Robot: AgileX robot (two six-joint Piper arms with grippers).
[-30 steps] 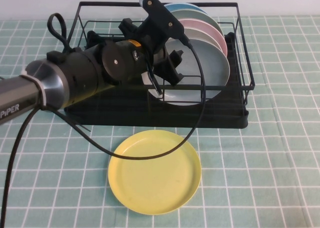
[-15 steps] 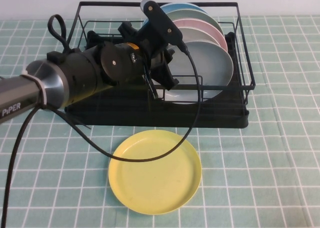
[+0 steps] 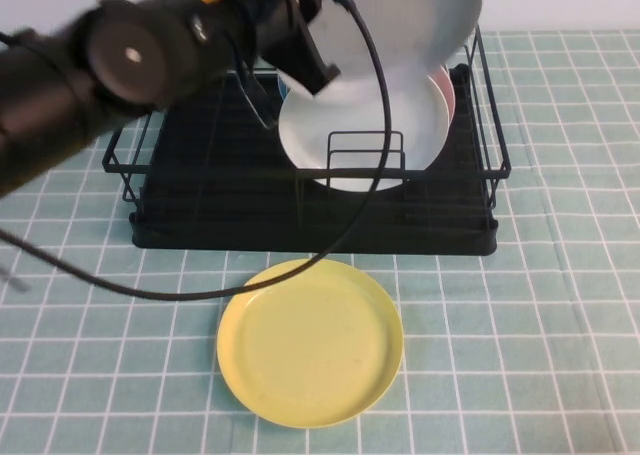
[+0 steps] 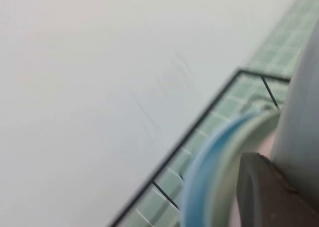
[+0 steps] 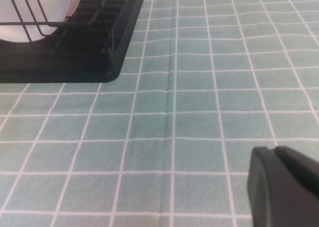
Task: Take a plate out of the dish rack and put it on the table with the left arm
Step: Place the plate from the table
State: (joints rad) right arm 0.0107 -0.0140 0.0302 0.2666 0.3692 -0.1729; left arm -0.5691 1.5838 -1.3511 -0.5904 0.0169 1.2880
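Counting plates in the high view gives five: the pale grey-blue plate (image 3: pixel 400 20) in my left tool (image 3: pixel 305 50), a creamy-white plate (image 3: pixel 362 125), a pink plate and a sliver of a blue plate in the dish rack (image 3: pixel 310 190), and a yellow plate (image 3: pixel 310 342) on the surface (image 3: pixel 560 305).

1. Left tool: raised above the rear of the dish rack, fingers pinching the left edge of the pale grey-blue plate. That plate is tilted, clear of the rack floor, and overlaps the rack's back rail at the top of the high view.
2. Dish rack contents: the creamy-white plate stands on edge at the right half, behind the small wire loop divider (image 3: pixel 365 155). The pink and blue plates show only as thin edges just behind it. The rack's left half shows bare ribbed tray.
3. Yellow plate: lies flat, face up, on the surface just in front of the rack, apart from it.
4. Cable (image 3: pixel 300 255): one black cable loops down from my left arm, crossing the rack front and the yellow plate's rear rim.

View differences: the left wrist view shows edge-on blue (image 4: pixel 209 157) and pale green (image 4: pixel 244 137) plate rims beside one finger (image 4: pixel 269 197), with the rack's top wire beyond. The right wrist view shows my right tool (image 5: pixel 284 187) low over bare surface, near the rack's corner (image 5: pixel 89 47); it is pressed together.
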